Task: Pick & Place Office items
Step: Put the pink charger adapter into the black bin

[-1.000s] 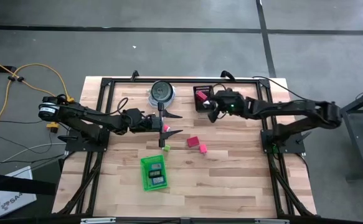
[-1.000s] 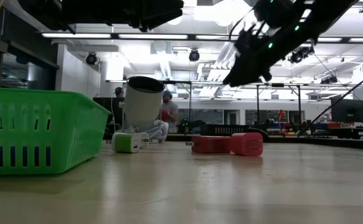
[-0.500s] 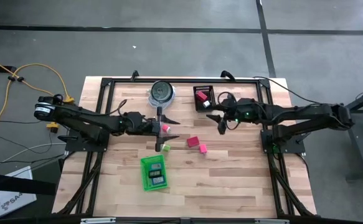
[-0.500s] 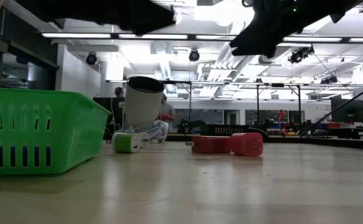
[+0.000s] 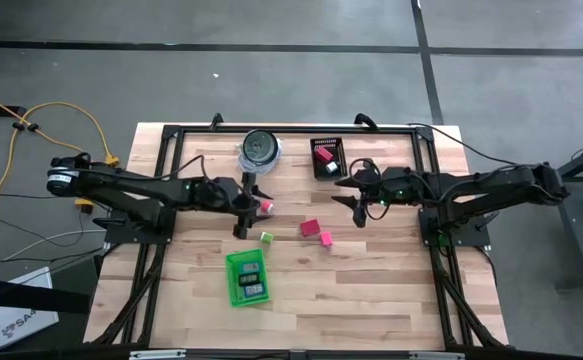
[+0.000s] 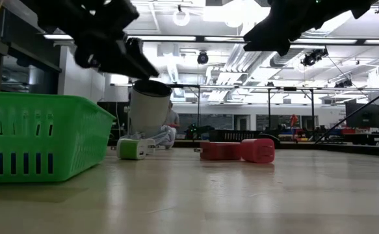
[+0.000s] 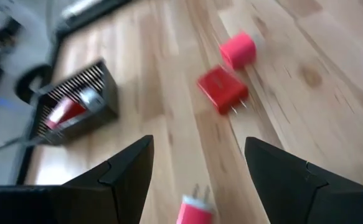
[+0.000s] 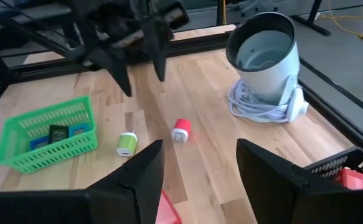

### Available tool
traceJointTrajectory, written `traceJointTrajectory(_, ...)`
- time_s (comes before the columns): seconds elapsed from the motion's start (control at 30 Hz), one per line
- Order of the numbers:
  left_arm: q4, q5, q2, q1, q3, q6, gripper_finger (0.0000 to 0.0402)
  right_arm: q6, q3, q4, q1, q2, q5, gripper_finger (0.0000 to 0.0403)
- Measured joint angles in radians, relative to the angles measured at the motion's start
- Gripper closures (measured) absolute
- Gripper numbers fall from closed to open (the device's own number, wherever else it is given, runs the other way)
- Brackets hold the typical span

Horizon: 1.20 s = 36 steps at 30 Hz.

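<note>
My left gripper (image 5: 244, 207) (image 7: 197, 146) is open and hangs over the table's middle, touching nothing. A pink plug block (image 5: 266, 206) (image 7: 193, 211) lies just right of its fingers. A green-and-white block (image 5: 266, 237) (image 8: 126, 144) rests on the wood nearby. A red block (image 5: 309, 228) (image 7: 223, 89) and a pink block (image 5: 325, 238) (image 7: 238, 50) lie side by side further right. My right gripper (image 5: 353, 198) (image 8: 200, 149) is open, raised over the table right of these. Dark and blue pieces lie in the green tray (image 5: 248, 277).
A round white-and-dark container (image 5: 260, 148) (image 8: 265, 56) with a coiled white cord stands near the far edge. A black mesh basket (image 5: 326, 155) (image 7: 75, 106) beside it holds a red item. The green tray (image 6: 39, 136) fills the low view's left. Bare wood lies along the near edge.
My left gripper has drawn back toward the table's left edge and come lower, now showing in the low view above the container. My right gripper has moved from the black basket toward the table's near side. The items on the table have stayed put.
</note>
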<state>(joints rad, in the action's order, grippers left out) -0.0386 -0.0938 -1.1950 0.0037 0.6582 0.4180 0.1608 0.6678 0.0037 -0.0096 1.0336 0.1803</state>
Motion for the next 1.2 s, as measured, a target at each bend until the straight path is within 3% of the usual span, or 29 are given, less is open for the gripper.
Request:
traceJointTrajectory(0.17,0.082,0.095,0.0,0.07,0.0,-0.004,0.0158,0.002,0.0,0.0,0.011,0.0,0.0,0.0215)
traceJointTrajectory(0.37,0.13,0.279,-0.008,0.178,0.0,-0.005,0.0158,0.003,0.0,0.0,0.01,0.0,0.0,0.0215)
traceJointTrajectory(0.6,0.135,0.373,-0.088,0.293,0.001,0.028,0.0158,0.003,0.0,0.001,0.01,0.0,0.0,0.0215)
traceJointTrajectory(0.9,0.202,0.376,-0.21,0.321,0.081,0.053,0.0158,0.003,0.0,0.0,0.01,0.0,0.0,0.0215)
traceJointTrajectory(1.07,0.351,0.272,-0.255,0.298,0.164,0.084,0.0158,0.002,0.0,0.0,0.01,0.0,0.0,0.0215)
traceJointTrajectory(1.2,0.419,0.252,-0.286,0.279,0.207,0.084,0.0158,0.002,0.0,0.0,0.01,0.0,0.0,0.0215)
